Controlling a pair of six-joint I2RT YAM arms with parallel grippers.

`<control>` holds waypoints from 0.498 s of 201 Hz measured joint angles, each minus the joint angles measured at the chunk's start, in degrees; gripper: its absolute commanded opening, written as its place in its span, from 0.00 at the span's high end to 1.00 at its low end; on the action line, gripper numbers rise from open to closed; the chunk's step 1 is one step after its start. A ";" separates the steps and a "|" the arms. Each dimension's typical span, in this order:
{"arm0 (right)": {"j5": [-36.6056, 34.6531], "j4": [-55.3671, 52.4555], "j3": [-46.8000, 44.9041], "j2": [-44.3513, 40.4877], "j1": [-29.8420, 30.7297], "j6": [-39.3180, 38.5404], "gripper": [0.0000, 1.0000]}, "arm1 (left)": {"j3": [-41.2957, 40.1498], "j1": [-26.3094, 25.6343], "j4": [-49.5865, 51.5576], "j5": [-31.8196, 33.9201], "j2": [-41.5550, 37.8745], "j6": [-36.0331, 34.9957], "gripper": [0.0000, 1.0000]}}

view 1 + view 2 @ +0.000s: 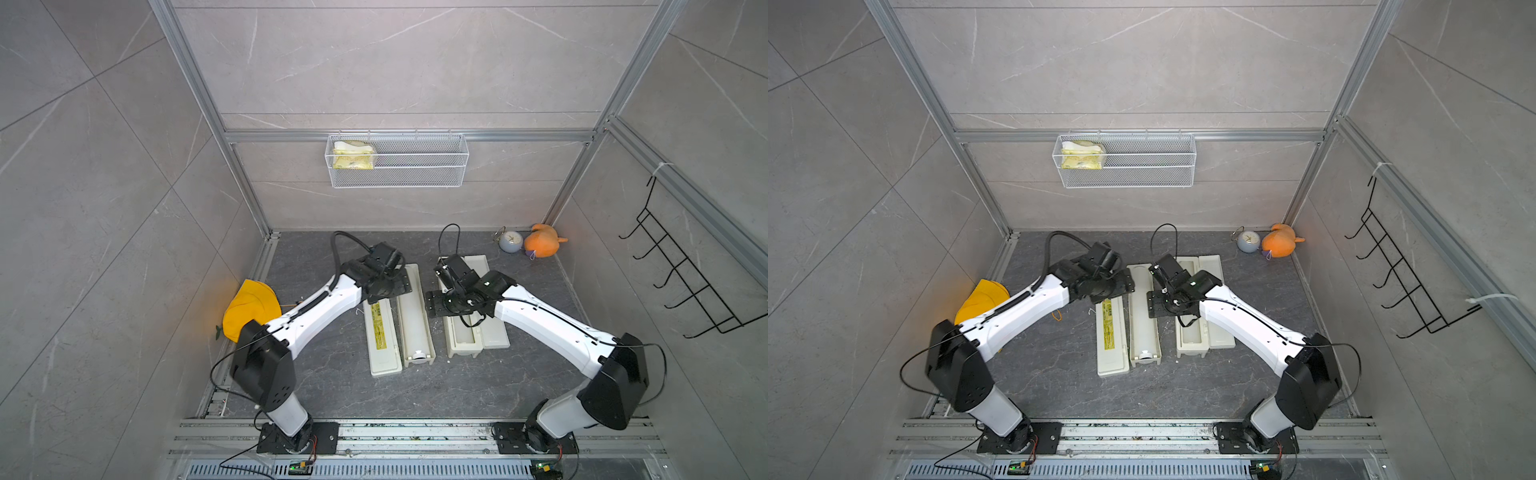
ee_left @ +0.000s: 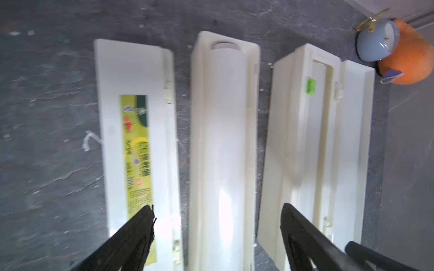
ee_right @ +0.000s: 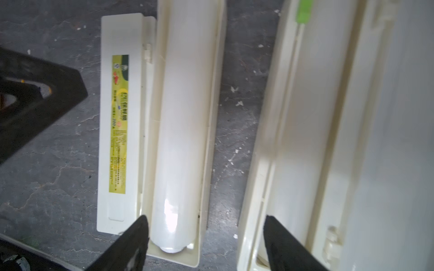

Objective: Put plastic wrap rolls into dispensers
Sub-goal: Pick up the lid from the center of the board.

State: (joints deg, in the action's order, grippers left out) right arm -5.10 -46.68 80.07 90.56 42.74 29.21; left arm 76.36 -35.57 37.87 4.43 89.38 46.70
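Note:
Two cream dispensers lie open side by side on the dark table. The left dispenser holds a plastic wrap roll, and its lid with the yellow-green label lies flat beside it. The right dispenser also holds a roll, with its lid folded out to the right. My left gripper hangs open over the left roll, touching nothing. My right gripper is open and empty above the gap between the two dispensers.
A white wire basket with a yellow packet hangs on the back wall. A small clock and an orange plush toy sit at the back right. A yellow cap lies at the left wall, and a black hook rack hangs on the right wall.

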 measured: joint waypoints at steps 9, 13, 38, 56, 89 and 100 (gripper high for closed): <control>-0.57 -0.17 2.16 2.12 1.97 0.31 0.11 | -4.42 2.60 -0.31 -0.24 -3.43 0.00 0.13; -0.81 -0.20 3.02 3.02 2.64 0.52 0.10 | -6.43 3.91 -0.24 -0.31 -5.01 -0.02 0.13; -3.02 -1.40 10.19 9.68 7.34 1.42 0.02 | -15.74 10.45 0.02 -1.03 -12.61 -0.55 0.13; -4.20 -2.40 16.52 15.19 10.45 2.51 0.00 | -20.83 14.62 -0.33 -2.82 -17.40 -1.60 0.13; -6.32 -4.94 28.50 25.77 14.14 5.09 0.00 | -28.50 22.14 -1.99 -6.93 -22.14 -3.28 0.13; -7.15 -6.10 32.15 29.14 14.62 6.05 0.00 | -30.29 24.33 -2.40 -8.28 -22.75 -3.65 0.13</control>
State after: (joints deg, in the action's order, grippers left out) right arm -12.25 -52.77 112.22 119.70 57.36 35.27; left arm 46.06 -11.25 35.46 -3.86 66.63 43.05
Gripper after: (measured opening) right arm 0.996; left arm 0.869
